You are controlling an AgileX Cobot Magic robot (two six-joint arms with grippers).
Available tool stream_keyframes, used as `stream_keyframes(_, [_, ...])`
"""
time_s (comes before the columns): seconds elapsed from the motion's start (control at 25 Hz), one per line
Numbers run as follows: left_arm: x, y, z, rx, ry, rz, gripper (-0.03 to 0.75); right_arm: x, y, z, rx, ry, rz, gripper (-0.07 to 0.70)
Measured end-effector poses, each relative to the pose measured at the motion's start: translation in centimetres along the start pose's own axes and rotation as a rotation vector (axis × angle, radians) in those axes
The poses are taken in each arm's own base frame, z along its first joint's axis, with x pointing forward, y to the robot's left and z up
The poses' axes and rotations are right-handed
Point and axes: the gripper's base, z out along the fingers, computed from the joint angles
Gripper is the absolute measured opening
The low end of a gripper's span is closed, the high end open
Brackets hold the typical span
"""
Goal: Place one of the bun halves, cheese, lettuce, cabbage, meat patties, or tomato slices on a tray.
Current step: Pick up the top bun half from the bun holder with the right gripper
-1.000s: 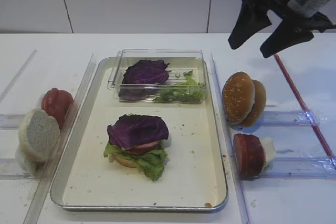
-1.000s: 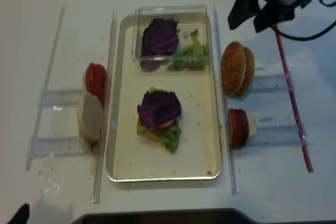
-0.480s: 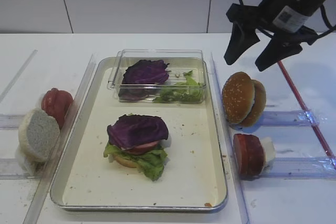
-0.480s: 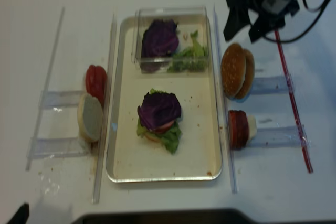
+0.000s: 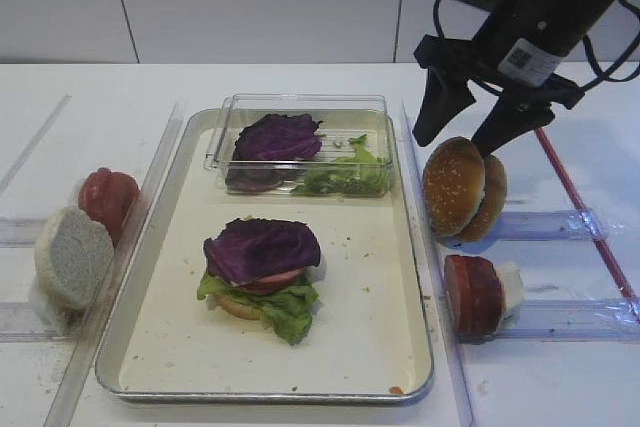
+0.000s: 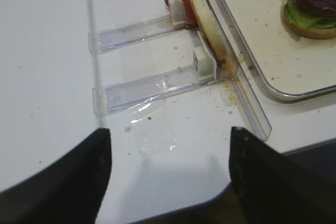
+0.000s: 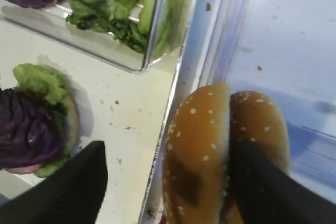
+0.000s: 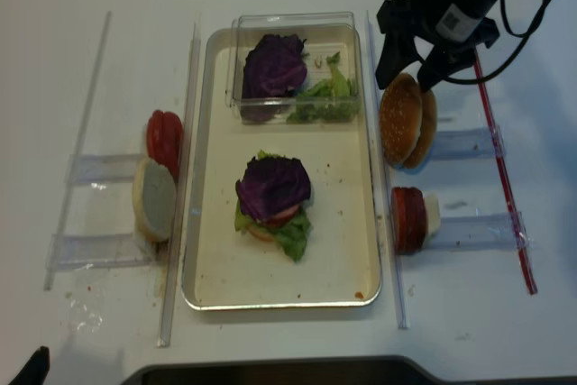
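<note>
Currently the right gripper (image 5: 462, 133) hangs just above the two golden bun halves standing on edge in the clear rack right of the tray (image 5: 415, 277). Jaws spread wide, nothing held; one finger sits tray-side of the sesame-seeded bun top (image 5: 453, 186), the other over the seam with the second golden bun half (image 5: 492, 195).

Left gripper (image 6: 169, 174): fingers apart, empty, parked over bare table near the pale bun half (image 6: 208, 25).

On the tray: a partial stack topped with purple cabbage (image 5: 262, 248), lettuce (image 5: 283, 309) beneath.

Risks, as I judge them:
- the far finger wedges between the halves poorly and drags both out;
- the tray-side finger strikes the tray's rim or rack wall on descent;
- a squeeze on the curved dome lets the bun top slip or tip.
</note>
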Motion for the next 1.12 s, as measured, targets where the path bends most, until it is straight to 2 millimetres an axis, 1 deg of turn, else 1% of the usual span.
stream_keyframes(0.24, [0.0,0.0,0.0,-0.001,0.000,0.001,0.440,0.0,1.1,1.7,-0.010,0.042,-0.026,0.480])
stream_keyframes(0.32, [0.0,0.0,0.0,-0.001,0.000,0.001,0.440,0.0,1.3,1.8,-0.008,0.045,-0.014,0.470])
stream_keyframes(0.48, [0.0,0.0,0.0,-0.003,0.000,0.001,0.440,0.1,0.8,1.8,0.045,0.051,0.016,0.460])
stream_keyframes(0.72, [0.0,0.1,0.0,-0.007,0.001,0.001,0.440,0.1,0.8,1.8,0.038,0.050,0.030,0.449])
stream_keyframes(0.96, [0.0,0.1,0.0,-0.007,0.001,0.001,0.440,0.1,0.8,1.8,0.038,0.050,0.032,0.325])
stream_keyframes(1.12, [0.0,0.1,0.0,-0.008,0.001,0.002,0.440,0.1,0.8,1.8,0.038,0.050,0.034,0.306])
